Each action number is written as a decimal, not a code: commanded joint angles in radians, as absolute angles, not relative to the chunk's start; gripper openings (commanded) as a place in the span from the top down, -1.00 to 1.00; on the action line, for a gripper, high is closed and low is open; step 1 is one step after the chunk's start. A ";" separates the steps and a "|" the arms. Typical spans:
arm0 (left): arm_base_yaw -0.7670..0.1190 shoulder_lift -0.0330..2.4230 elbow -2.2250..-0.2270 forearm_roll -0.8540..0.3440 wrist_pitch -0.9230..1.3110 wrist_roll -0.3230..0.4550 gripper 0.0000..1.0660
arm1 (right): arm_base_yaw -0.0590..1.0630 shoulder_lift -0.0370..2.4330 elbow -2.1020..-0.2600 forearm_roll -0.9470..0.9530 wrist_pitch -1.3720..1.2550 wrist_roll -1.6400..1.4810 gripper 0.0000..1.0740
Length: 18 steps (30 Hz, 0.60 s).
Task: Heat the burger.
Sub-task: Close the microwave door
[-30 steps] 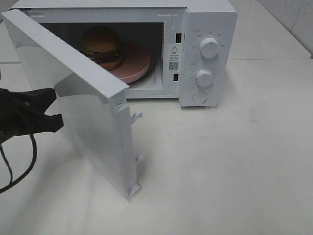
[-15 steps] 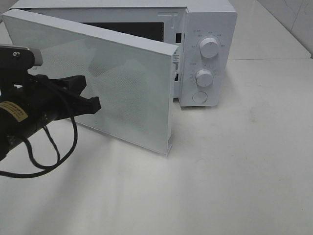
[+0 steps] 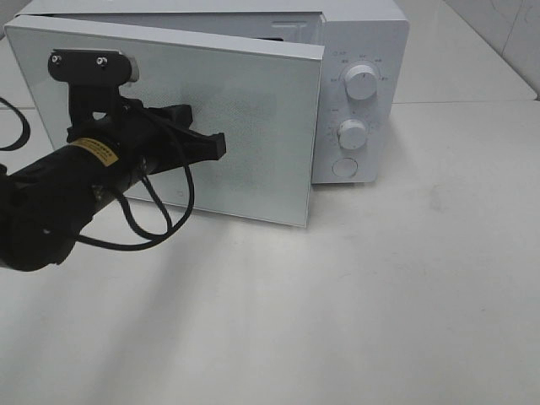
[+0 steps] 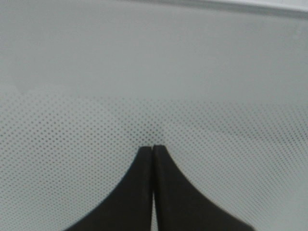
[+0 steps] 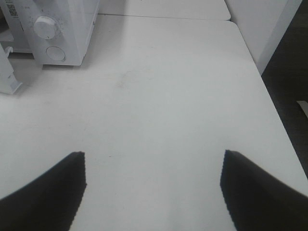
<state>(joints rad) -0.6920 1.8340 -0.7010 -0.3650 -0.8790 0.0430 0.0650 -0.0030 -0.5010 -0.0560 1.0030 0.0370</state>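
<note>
1. Your left gripper point(image 4: 153, 149) is closed and empty, tips against the nearly shut microwave door point(image 3: 253, 101).
2. Your right gripper point(image 5: 153, 154) gapes open above the table point(image 5: 159, 96).
3. You cannot see the burger; the door covers the cavity.

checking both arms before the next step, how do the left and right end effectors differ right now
1. The left end effector is shut, its tips pressed together; the right end effector stands wide open.
2. The left end effector has its tip right up against the microwave door, which is nearly closed; the right end effector hangs over the table, well away from that door.
Both are dark and hold nothing.
</note>
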 commanded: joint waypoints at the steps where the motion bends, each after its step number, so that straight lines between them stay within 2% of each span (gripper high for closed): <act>1: -0.696 1.849 -0.752 -0.405 -0.872 0.078 1.00 | 0.059 -0.036 -0.499 -0.062 0.995 0.034 -0.39; 13: -0.696 1.933 -0.911 -0.425 -0.821 0.105 1.00 | 0.059 -0.036 -0.499 -0.062 0.995 0.034 -0.39; 18: -0.696 1.979 -0.994 -0.477 -0.802 0.128 1.00 | 0.059 -0.036 -0.499 -0.062 0.995 0.034 -0.39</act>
